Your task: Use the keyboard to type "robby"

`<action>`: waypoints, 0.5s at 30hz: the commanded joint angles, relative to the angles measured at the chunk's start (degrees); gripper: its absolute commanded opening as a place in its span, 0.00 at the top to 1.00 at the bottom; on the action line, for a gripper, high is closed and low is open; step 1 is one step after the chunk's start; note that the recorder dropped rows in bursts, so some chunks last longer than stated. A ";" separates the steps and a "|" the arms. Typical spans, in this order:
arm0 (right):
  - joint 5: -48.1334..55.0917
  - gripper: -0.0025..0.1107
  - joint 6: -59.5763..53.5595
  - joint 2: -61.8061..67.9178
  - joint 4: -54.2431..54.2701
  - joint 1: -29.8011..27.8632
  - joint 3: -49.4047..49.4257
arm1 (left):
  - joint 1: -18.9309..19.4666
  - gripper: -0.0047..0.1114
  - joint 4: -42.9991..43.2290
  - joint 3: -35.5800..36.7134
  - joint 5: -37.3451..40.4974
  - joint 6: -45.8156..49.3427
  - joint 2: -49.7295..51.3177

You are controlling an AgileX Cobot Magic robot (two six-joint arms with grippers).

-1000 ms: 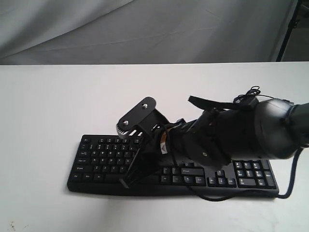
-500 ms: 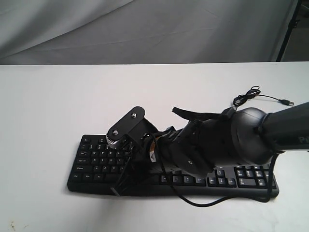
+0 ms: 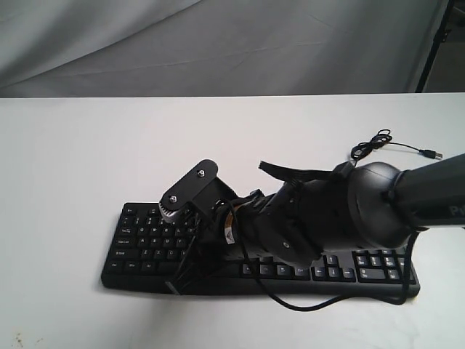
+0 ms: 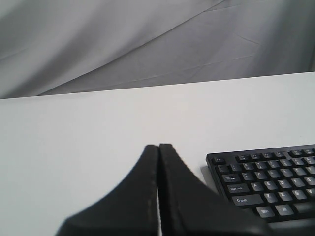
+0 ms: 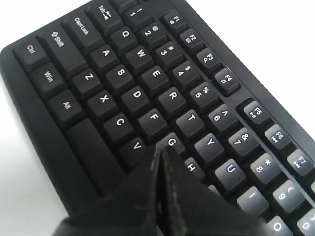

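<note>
Right wrist view: right gripper (image 5: 160, 150) pinched closed, tip by G key (image 5: 172, 142) of keyboard (image 5: 123, 73).
Keyboard place: exterior view, lower centre, flat on white table (image 3: 73, 145).
Other arm: left gripper (image 4: 158, 150) closed, empty, off the keyboard.
Handling: rigid, light, may slide; you press keys, don't grasp.
Containers: none seen.

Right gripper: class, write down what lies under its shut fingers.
The keyboard lies under the right gripper, whose tips point between the V key and the G key. The fingers cover the keys just behind those, so their letters cannot be read.
</note>
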 commanded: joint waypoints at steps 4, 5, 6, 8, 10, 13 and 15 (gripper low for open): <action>-1.90 0.98 0.10 2.71 0.55 0.06 -0.35 | -0.36 0.96 0.27 0.25 -0.42 -0.16 -0.20; -2.26 0.98 0.10 2.98 0.55 0.06 -0.35 | -0.36 0.96 0.27 0.25 -0.42 -0.16 -0.20; -2.26 0.98 0.10 2.98 0.55 0.06 -0.35 | -0.36 0.96 0.27 0.25 -0.42 -0.16 -0.20; -2.26 0.98 0.10 2.98 0.55 0.06 -0.35 | -0.36 0.96 0.27 0.25 -0.42 -0.16 -0.20; -2.26 0.98 0.10 2.82 0.55 0.06 -0.35 | -0.36 0.96 0.27 0.25 -0.42 -0.16 -0.20; -1.14 0.98 -0.05 1.74 0.55 0.06 -0.35 | -0.36 0.96 0.27 0.25 -0.42 -0.16 -0.20; -1.06 0.98 -0.05 0.61 0.55 0.06 -0.35 | -0.36 0.96 0.27 0.25 -0.42 -0.16 -0.20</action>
